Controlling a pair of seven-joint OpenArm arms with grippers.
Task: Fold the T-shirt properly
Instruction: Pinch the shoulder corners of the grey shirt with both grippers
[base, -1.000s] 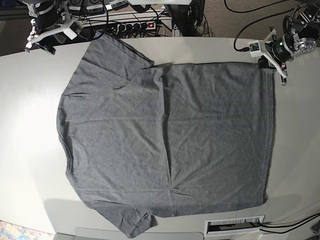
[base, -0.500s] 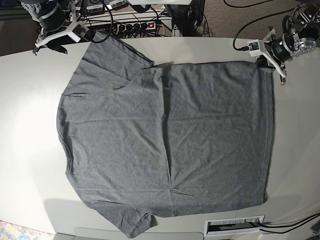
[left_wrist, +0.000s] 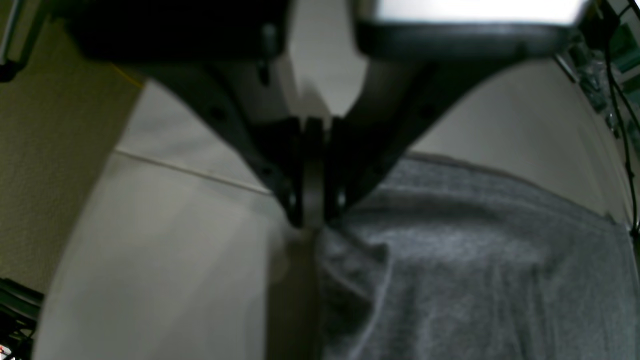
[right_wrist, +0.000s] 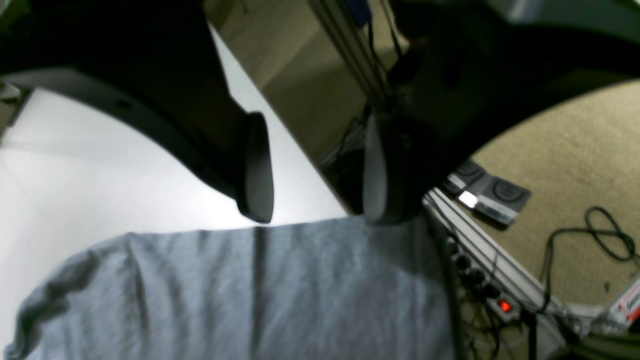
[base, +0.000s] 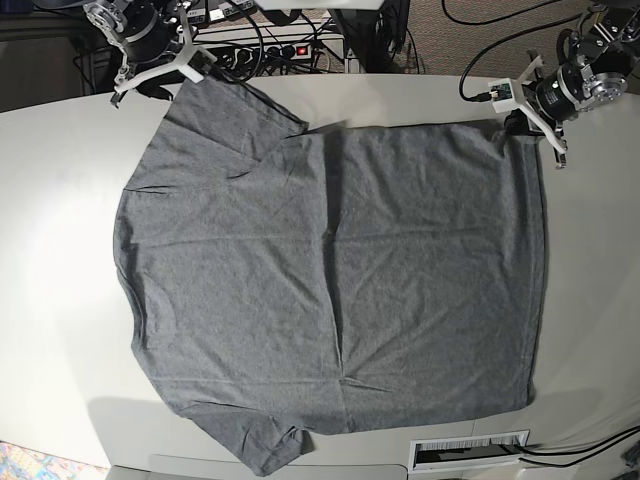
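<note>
My left gripper (left_wrist: 311, 220) pinches the heather-grey T-shirt (base: 340, 280) corner; right gripper (right_wrist: 312, 210) fingers spread wide above the soft sleeve hem

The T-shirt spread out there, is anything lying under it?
The T-shirt lies flat on the pale table, which shows bare all around it. No bump or outline suggests anything beneath, only shallow creases. The cloth is opaque, so the tabletop directly under it stays hidden.

This looks like a robotics lab: a plain off-white rounded bench (base: 420, 95) stands on beige carpet (right_wrist: 575, 165). Behind it a pale power strip with a lit red switch (base: 290, 50) feeds tangled black cables (base: 240, 45).
</note>
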